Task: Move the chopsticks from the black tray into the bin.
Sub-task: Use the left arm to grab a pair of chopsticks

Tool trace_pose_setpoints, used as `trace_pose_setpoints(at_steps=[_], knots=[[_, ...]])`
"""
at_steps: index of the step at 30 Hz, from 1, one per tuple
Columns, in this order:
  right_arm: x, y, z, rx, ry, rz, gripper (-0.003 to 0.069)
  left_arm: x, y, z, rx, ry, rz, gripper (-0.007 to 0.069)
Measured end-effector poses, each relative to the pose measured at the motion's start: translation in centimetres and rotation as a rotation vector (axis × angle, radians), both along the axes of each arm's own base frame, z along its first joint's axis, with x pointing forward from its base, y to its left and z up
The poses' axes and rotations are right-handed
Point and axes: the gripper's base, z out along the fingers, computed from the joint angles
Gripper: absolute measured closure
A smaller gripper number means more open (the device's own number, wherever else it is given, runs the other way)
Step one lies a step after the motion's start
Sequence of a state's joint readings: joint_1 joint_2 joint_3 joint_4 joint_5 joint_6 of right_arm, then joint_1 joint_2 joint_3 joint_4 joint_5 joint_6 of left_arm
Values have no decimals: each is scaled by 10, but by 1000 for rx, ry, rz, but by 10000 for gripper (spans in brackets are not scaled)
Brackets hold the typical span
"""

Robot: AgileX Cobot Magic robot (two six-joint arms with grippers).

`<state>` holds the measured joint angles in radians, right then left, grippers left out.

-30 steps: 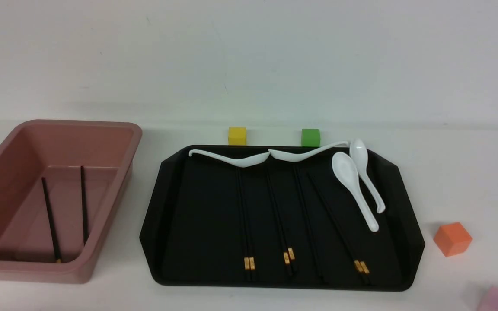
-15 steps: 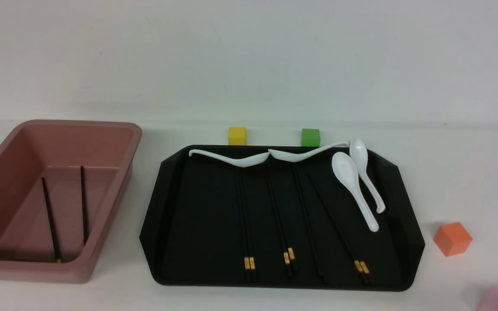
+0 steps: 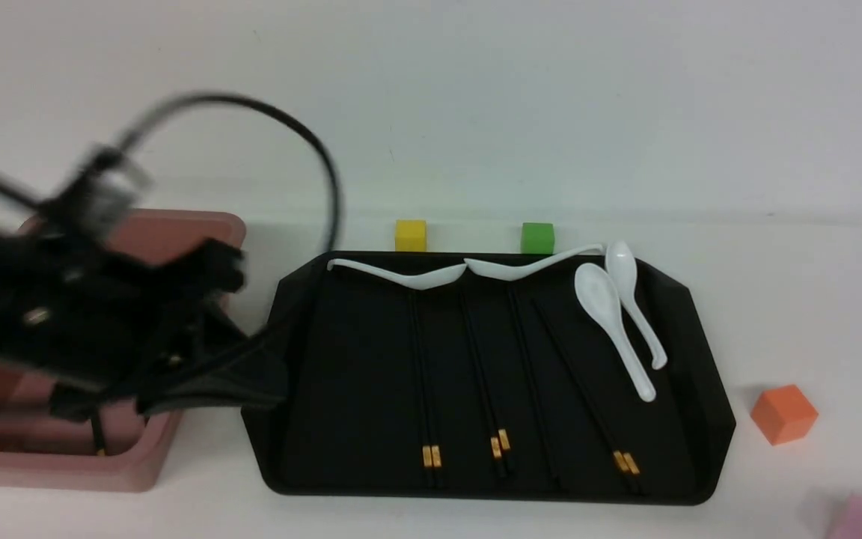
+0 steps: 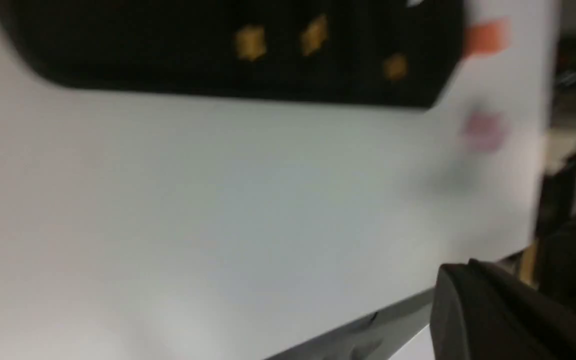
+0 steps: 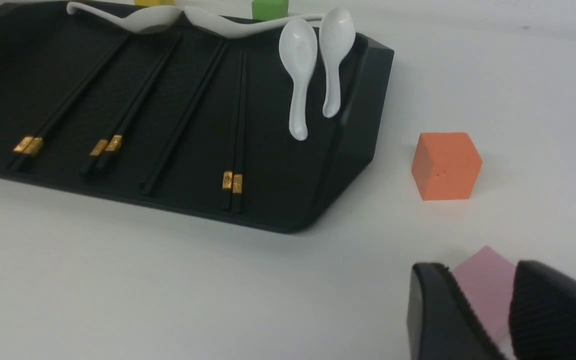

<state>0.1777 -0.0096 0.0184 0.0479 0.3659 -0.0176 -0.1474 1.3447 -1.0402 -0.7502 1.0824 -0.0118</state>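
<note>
Several black chopsticks [image 3: 423,374] with gold bands lie lengthwise on the black tray [image 3: 704,374]; they also show in the right wrist view [image 5: 238,115]. The pink bin [image 3: 199,224] stands left of the tray, mostly hidden by my blurred left arm. One chopstick end [image 3: 96,438] shows inside it. My left gripper [image 3: 270,385] points at the tray's left edge; blur hides its jaws. In the left wrist view one finger [image 4: 473,300] and the tray [image 4: 118,50] show. My right gripper [image 5: 478,272] is open and empty, low over the table right of the tray [image 5: 363,100].
White spoons [image 3: 610,314] lie along the tray's far edge and right side. Yellow [image 3: 411,234] and green [image 3: 537,237] cubes stand behind the tray. An orange cube [image 3: 783,413] and a pink cube [image 3: 861,518] sit on the table at the right; the pink cube [image 5: 485,285] is just beyond my right fingertips.
My left arm has swung into the front view, over the bin and toward the tray's left edge. Chopsticks, spoons and cubes have not moved.
</note>
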Motion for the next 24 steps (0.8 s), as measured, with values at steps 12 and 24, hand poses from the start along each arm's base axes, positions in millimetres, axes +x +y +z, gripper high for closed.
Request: trace_pose_setpoints(at_steps=[12,24], knots=[[0,0,0,0,0,0,419,64,-137,-32,426,117,-208,637],[0,0,0,0,0,0,419,109,-204,-100,668,69,-87,548]])
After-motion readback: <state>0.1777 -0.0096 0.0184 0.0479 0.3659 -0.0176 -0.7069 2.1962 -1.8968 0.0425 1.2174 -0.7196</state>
